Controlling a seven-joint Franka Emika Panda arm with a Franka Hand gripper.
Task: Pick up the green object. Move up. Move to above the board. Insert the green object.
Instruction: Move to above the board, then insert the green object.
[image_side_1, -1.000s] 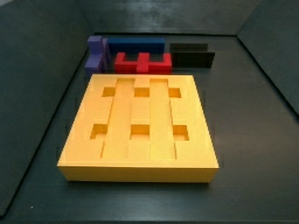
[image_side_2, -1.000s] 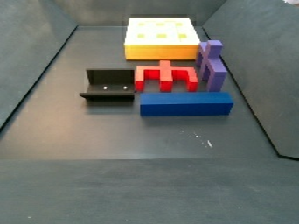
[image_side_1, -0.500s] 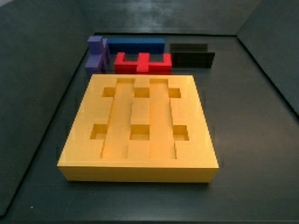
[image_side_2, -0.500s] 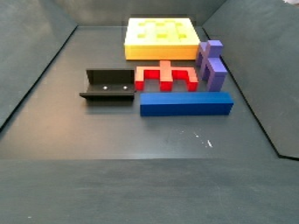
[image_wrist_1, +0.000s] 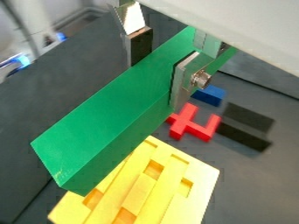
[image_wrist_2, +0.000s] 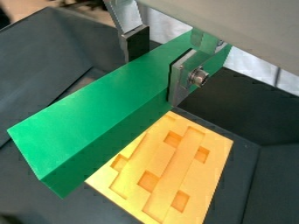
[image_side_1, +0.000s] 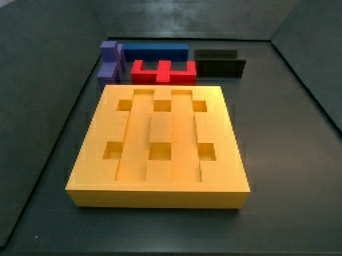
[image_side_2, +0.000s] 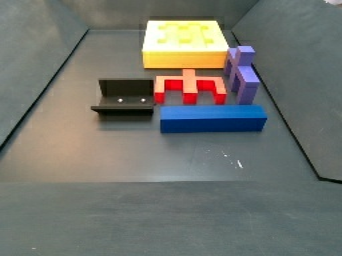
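Clearly the pick-up is done: in both wrist views the gripper (image_wrist_1: 162, 59) has its jaws clamped across the green object (image_wrist_1: 122, 114), one silver finger (image_wrist_1: 187, 79) pressed flat on the near face and the other on the far side, near the middle of the bar. The bar hangs well above the surface, one end running out past the board (image_wrist_2: 187, 171), which lies beneath it on the dark surface. Neither side view shows the gripper or the bar at all, so both must be above those cameras' frames; the board (image_side_1: 160, 145) sits there with all six square holes empty and its lengthwise grooves bare.

By my reading the step in hand is the move to above the board, and it looks close to finished, since the board fills much of the space under the bar in a wrist view. Whether the bar runs parallel to the grooves is hard to judge from this slanted angle; it seems roughly aligned but I would not swear to it.

What comes next is squaring the bar over one groove, then a straight descent until it seats, and only then a release. The red block (image_wrist_1: 193, 122), the blue block (image_side_2: 213, 120) and the fixture (image_side_2: 123, 98) stand beyond the board, well apart from the likely path down.
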